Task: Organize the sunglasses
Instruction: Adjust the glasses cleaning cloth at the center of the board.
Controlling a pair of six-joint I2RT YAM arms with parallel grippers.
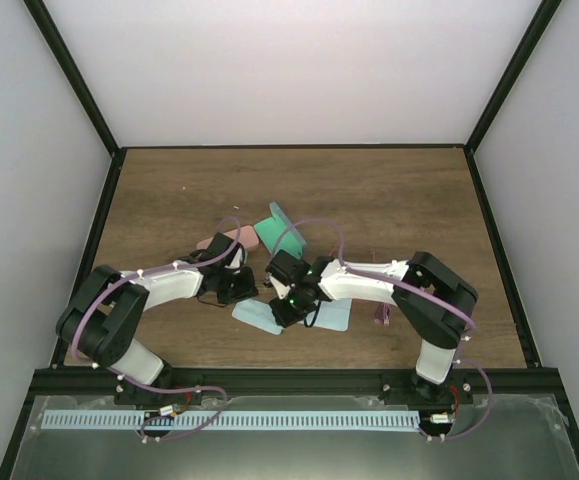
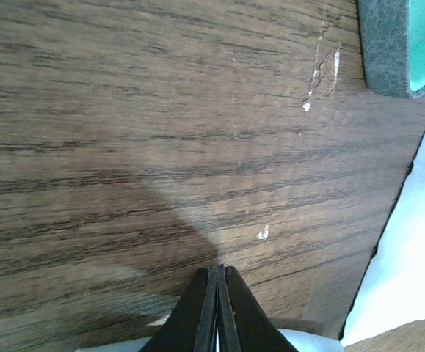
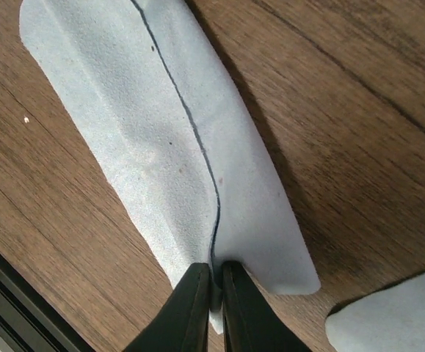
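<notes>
Right wrist: my right end effector pinches the cloth at its edge only; thin bite, fold could slip out. My left end effector is closed, contents unclear.

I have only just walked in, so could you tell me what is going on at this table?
The right gripper is shut on an edge of a pale blue cloth, which lies creased on the wooden table. The left gripper is shut too, low over bare wood; whether it holds anything is unclear. An open teal-lined case lies just beyond them. What looks like purplish sunglasses lie untouched beside the right arm.
</notes>
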